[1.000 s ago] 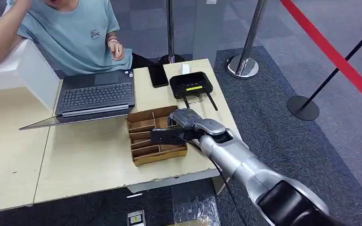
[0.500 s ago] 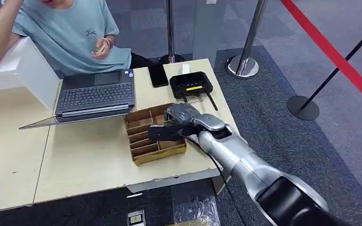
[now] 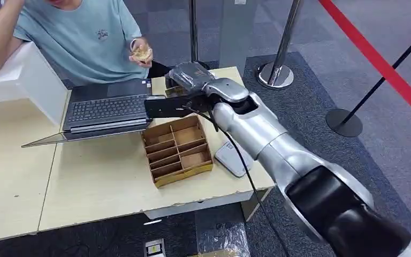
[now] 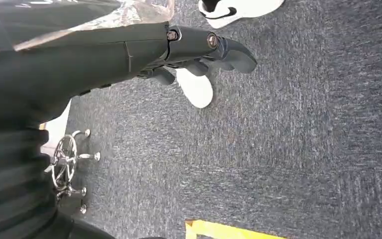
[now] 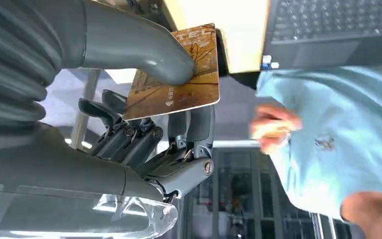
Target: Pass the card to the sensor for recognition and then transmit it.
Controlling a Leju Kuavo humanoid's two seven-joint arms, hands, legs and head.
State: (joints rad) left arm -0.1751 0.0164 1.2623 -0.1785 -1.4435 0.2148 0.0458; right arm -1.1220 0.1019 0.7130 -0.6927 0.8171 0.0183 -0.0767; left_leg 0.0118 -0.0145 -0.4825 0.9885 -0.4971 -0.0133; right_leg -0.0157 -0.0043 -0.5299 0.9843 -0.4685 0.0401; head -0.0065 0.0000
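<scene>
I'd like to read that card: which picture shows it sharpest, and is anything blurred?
Right wrist view: the card pinched by the right hand is sharp, its print partly legible; the person's hand behind is motion-blurred. Head view: the card is hard to make out.

**Even indoor light, local blur and glare**

The head view is being lit evenly from above; only soft shadows are being cast under the laptop (image 3: 108,110) and the cardboard organiser (image 3: 177,150). In the right wrist view, the person's hand (image 5: 273,123) is being smeared by motion blur, the tabletop (image 5: 238,30) is being overexposed, and the card (image 5: 179,74) is being rendered sharply. The carpet (image 4: 288,139) is being shown dimmer, its texture crisp.
</scene>
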